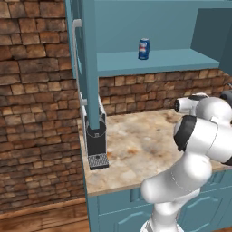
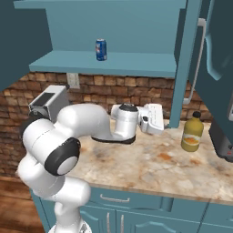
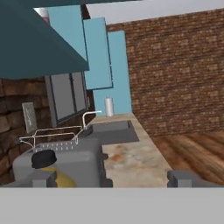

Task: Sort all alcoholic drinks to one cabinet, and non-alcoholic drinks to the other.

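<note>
On the bench beside the cabinet post, our fingers (image 3: 112,178) stand apart and empty, facing the yellow juice bottle (image 2: 192,132). With the blue can (image 2: 101,49) already shelved above, we judge the juice comes next: reach, close, lift.

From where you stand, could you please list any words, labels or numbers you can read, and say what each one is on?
No text can be read.
Blue soda can: a red-white mark, too small and blurred to read.
Yellow-orange juice bottle: an orange patch on its front, no legible letters.
</note>
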Available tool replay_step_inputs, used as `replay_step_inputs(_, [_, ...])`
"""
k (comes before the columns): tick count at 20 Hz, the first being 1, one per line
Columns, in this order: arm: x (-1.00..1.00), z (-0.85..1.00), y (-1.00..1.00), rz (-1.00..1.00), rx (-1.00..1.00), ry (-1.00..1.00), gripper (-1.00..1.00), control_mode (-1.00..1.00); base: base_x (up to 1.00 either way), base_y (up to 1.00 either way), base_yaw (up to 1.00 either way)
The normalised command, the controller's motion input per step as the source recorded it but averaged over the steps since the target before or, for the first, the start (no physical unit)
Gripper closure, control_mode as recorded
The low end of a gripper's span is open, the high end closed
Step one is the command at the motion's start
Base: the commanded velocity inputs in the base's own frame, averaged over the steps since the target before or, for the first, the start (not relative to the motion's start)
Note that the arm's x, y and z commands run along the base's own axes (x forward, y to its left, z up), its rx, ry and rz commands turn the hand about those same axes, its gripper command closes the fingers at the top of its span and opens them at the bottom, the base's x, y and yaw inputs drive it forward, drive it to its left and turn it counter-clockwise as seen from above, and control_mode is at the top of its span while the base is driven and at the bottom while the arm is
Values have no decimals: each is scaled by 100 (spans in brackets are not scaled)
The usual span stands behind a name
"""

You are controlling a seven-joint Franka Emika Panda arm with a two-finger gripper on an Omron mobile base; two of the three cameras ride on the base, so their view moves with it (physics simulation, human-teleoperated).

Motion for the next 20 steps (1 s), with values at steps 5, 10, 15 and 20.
replay_step_inputs(5, [23, -5, 0, -7, -5, 0, -100, -100, 0, 0, 0])
replay_step_inputs(10, [17, -10, 0, -10, -1, 0, -100, -100, 0, 0, 0])
replay_step_inputs(15, [2, 0, -12, -11, 0, 0, -100, -100, 0, 0, 0])
replay_step_inputs(20, [0, 0, -20, -5, 0, 0, -100, -100, 0, 0, 0])
